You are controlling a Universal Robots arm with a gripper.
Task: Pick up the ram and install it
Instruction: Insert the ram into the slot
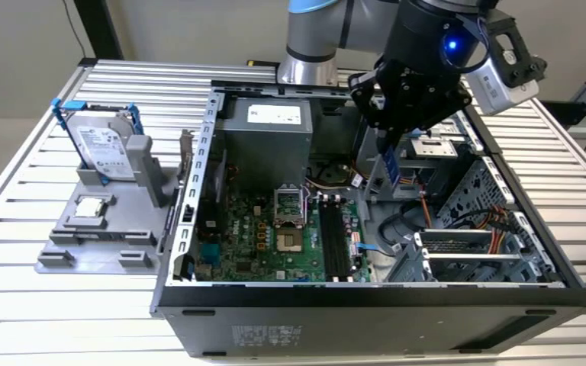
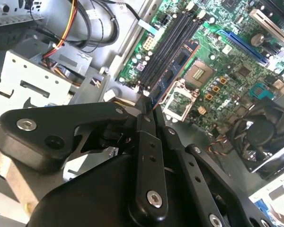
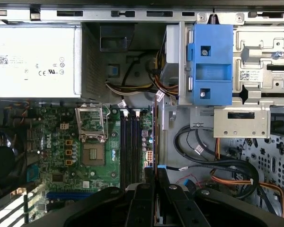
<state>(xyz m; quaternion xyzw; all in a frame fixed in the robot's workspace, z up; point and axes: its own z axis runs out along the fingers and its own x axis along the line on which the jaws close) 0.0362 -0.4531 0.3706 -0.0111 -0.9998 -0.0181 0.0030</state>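
1. Above the open computer case (image 1: 375, 293), in the exterior view, your gripper (image 1: 387, 136) holds the ram (image 1: 383, 171). The stick hangs on end, clear of the motherboard (image 1: 262, 236). It sits toward the exterior view's right of the black memory slots (image 1: 336, 236), so it is not seated. On the exterior view's left, a grey holder (image 1: 79, 244) stands on the slatted tabletop (image 1: 28, 305). It carries the hard drive (image 1: 100, 149) with blue rails and the small CPU chip (image 1: 91, 206), both well apart from the gripper.

2. In the second wrist view, the fingers (image 2: 146, 142) are pressed together on the near end of the ram (image 2: 175, 68). You see the bluish board reaching away from the gripper (image 2: 147, 101), running alongside the memory slots (image 2: 173, 40). The CPU socket (image 2: 199, 73) lies just beside it, and a black fan (image 2: 262, 135) is farther off.

3. In the first wrist view, you see the ram (image 3: 155, 137) edge-on as a thin line coming out of the gripper (image 3: 155, 172). It lies between the memory slots (image 3: 130, 142) and the loose cables (image 3: 217, 165). The power supply (image 3: 33, 61) and a blue bracket (image 3: 210, 64) sit beyond it.
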